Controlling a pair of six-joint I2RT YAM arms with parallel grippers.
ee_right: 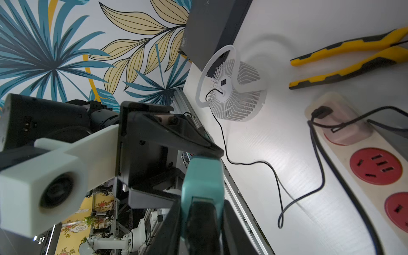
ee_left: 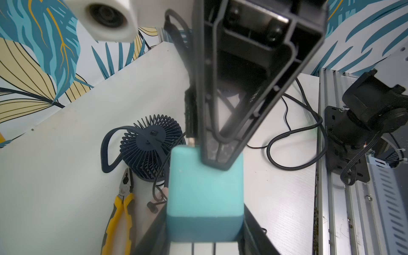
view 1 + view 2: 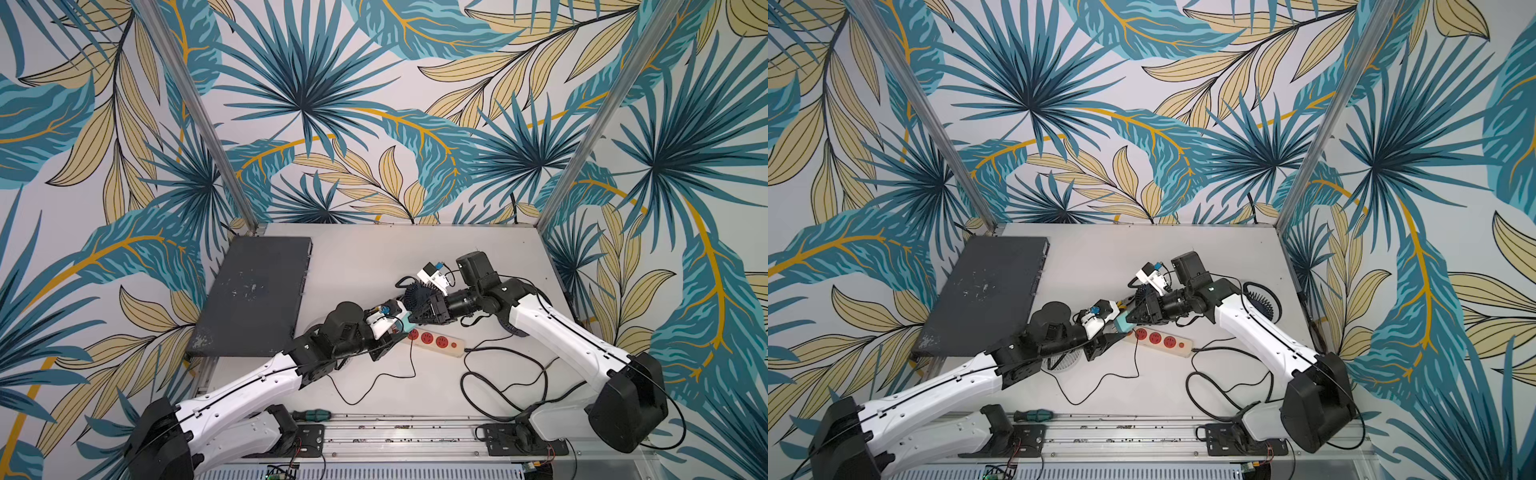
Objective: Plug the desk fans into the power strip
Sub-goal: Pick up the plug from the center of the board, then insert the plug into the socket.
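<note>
Teal adapter [image 2: 205,187] | left gripper [image 2: 204,212] clamps it | right gripper [image 2: 217,162] pinches its end

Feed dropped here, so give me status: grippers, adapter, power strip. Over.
Left gripper shut on teal adapter; right gripper shut, tips against it. Adapter above power strip, not seated. Another plug occupies the strip's end.
</note>
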